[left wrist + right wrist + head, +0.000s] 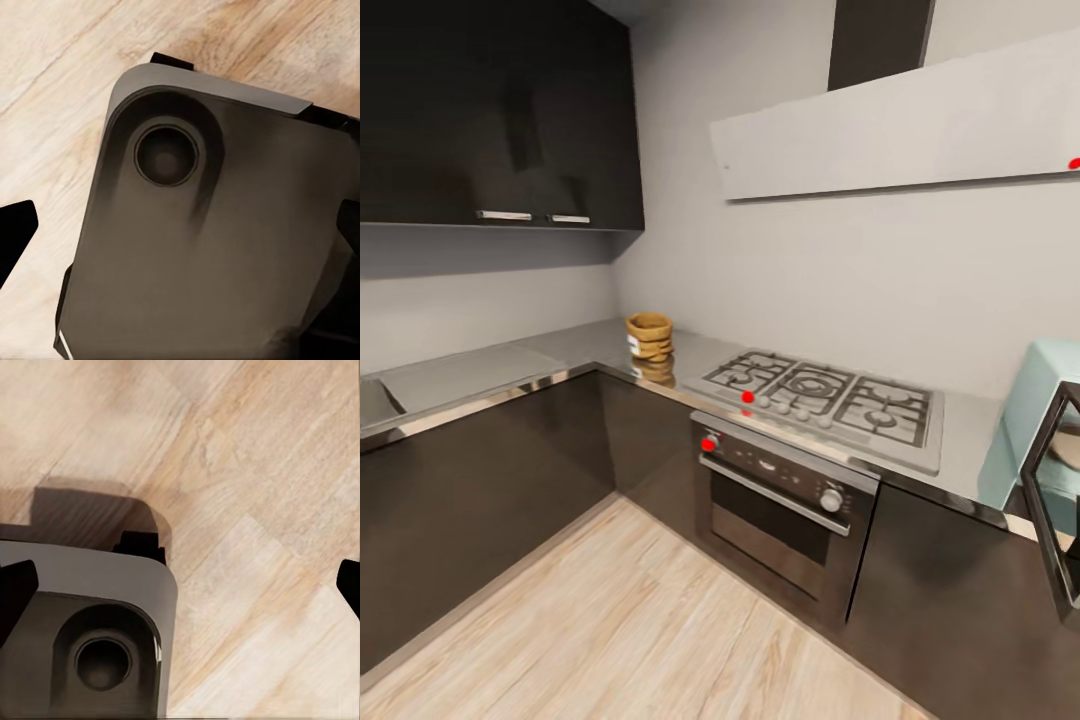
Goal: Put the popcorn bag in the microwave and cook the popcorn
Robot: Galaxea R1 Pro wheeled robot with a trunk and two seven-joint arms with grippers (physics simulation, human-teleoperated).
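Nothing looks done yet: the popcorn bag (650,338) sits on the countertop (560,345) at centre left, the microwave (1040,440) stands door-open at the right edge, and both grippers hang wide and empty over the wooden floor (255,472).

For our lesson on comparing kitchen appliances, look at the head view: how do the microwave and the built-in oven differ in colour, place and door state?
The microwave is pale mint-blue; the oven is black with a steel trim. The microwave stands on the countertop, right of the hob; the oven is built into the cabinets under the hob. The microwave's door hangs open; the oven's door is closed. Both have dark glass doors.
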